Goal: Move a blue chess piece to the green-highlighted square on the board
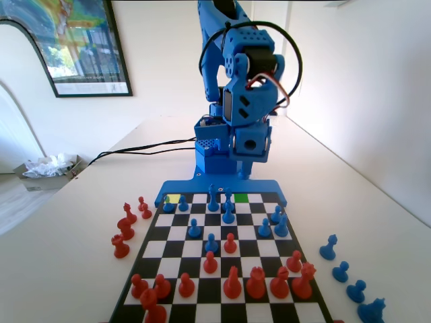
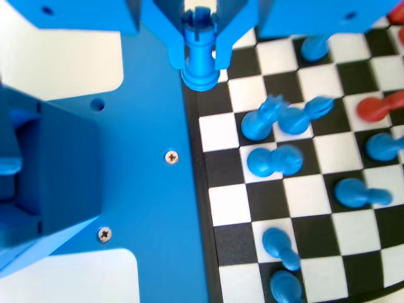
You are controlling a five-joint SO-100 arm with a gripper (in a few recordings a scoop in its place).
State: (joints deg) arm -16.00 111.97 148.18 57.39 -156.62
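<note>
Rook held between the jaws at the board's near edge

Gripper (image 2: pixel 201 53) hangs low at the row of the board (image 1: pixel 222 282) nearest the blue arm, and the wrist view shows its two jaws closed narrow around the blue chess piece (image 2: pixel 201 47), a rook with a notched crown. The fingers (image 2: pixel 177 44) press its slim stem from either side; the crown stands just above the contact, and the wider round foot sits just below the fingertips. The foot hangs over the board's edge squares, beside the blue bar; whether it touches the surface cannot be told.

In the fixed view, the green-highlighted square (image 1: pixel 240 198) lies in that same back row, near the gripper and roughly straight below it as that picture shows; the exact offset from the fingers is hard to judge.

The piece looks like light, rigid, smooth plastic, so it should carry easily but may slip or swivel if the hold loosens. The stem is the sensible place to hold: the crown and the flared foot bracket the pads and keep it from sliding through. Other blue pieces (image 2: pixel 278 120) stand well below the fingers in the wrist view, close enough to be knocked by a careless sideways move.
</note>
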